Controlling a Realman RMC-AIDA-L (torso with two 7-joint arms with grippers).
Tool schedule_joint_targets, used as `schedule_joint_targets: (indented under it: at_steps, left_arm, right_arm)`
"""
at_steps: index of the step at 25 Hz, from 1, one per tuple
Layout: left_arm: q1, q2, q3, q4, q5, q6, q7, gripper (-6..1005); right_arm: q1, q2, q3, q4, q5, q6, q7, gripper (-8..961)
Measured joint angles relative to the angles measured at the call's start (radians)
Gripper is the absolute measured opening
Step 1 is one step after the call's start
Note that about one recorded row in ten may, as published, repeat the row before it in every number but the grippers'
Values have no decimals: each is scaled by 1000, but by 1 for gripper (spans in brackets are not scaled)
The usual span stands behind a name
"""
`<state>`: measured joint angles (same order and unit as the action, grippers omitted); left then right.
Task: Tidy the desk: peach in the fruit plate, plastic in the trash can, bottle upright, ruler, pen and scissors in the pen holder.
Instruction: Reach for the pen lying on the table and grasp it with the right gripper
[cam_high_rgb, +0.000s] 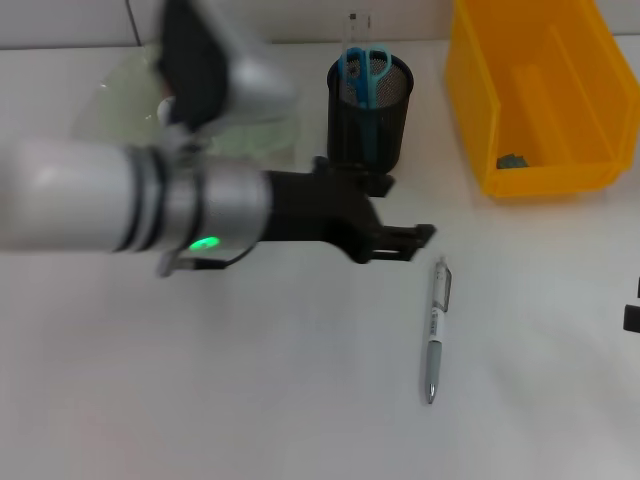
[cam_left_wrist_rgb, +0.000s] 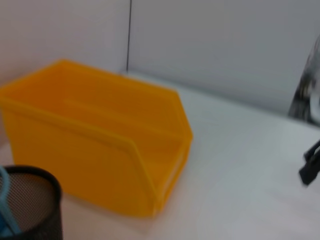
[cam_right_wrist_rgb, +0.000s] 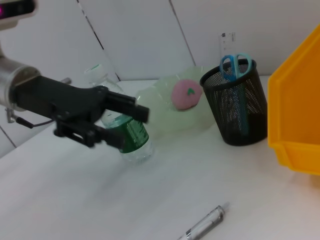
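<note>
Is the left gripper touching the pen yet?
Apart. In the head view the left gripper sits above the pen with bare table showing between them. The right wrist view agrees: the pen lies alone, far from the fingers.

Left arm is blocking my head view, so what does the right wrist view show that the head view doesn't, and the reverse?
Only the right wrist view shows the peach lying in the fruit plate, and the bottle standing upright behind the open left gripper. Only the head view looks down into the trash can, where a small dark scrap lies, and shows the right gripper at the desk's edge. Both show the pen still lying on the desk, and the pen holder with scissors and ruler.
</note>
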<state>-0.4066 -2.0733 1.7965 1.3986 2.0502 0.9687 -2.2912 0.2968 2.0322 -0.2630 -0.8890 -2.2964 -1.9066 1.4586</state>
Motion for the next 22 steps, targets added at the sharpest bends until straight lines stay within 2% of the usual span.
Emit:
schedule_joint_targets:
  at_steps: [1,2,3,4,5,6,7,9,10,11,12,13,14,15,16,19,20,21,22]
  left_arm:
    - [88,2,-58,-7,-146,5,178,735]
    - [128,4,-101,-30,-239,33,290,735]
    - [150,5,-137,-55,-300,65,368,735]
    - [150,5,-137,-55,-300,65,368,735]
    - [170,6,-184,-91,-364,111,451,735]
    - [170,6,-184,-91,-364,111,451,735]
    - [170,8,-392,-282,-481,340,650,735]
    - [125,19,-543,-446,-487,537,770,735]
    - [125,19,-543,-446,-487,537,770,735]
    - [52,57,-666,-645,-432,706,896,735]
    - [16,84,-696,-738,-402,769,953,735]
    - [4,94,-704,-775,-390,792,975,734]
    - [-16,114,-712,-835,-367,820,1008,734]
    - [-26,127,-715,-870,-345,825,1025,734]
    - [-26,127,-715,-870,-345,825,1025,734]
    - [-13,124,-716,-856,-318,816,1029,734]
    - [-3,119,-717,-844,-312,808,1030,734]
    - [-3,119,-717,-844,-312,808,1030,734]
    - [0,117,-717,-843,-312,805,1031,734]
  right_arm:
    - [0,0,0,0,0,0,0,605]
    - [6,3,-5,-10,0,-2,8,604]
    - [12,5,-7,-15,-1,-3,12,604]
    - [19,6,-10,-18,-1,-5,17,604]
    - [27,6,-11,-19,-1,-9,21,604]
    - [37,7,-11,-20,-1,-14,27,604]
    - [48,7,-14,-22,-1,-23,37,604]
    - [69,7,-36,-28,-2,-38,71,605]
    - [94,3,-102,-58,-2,-53,143,605]
    - [94,3,-102,-58,-2,-53,143,605]
    - [105,1,-134,-77,-2,-58,178,605]
    - [118,0,-185,-106,-3,-62,233,605]
    - [134,-1,-245,-142,-6,-64,299,605]
    - [173,-2,-368,-227,-38,-61,465,605]
    - [173,-2,-368,-227,-38,-61,465,605]
    - [263,0,-505,-341,-133,-60,743,606]
    - [319,6,-553,-389,-178,-64,896,606]
    - [319,6,-553,-389,-178,-64,896,606]
    - [350,10,-576,-410,-194,-67,975,605]
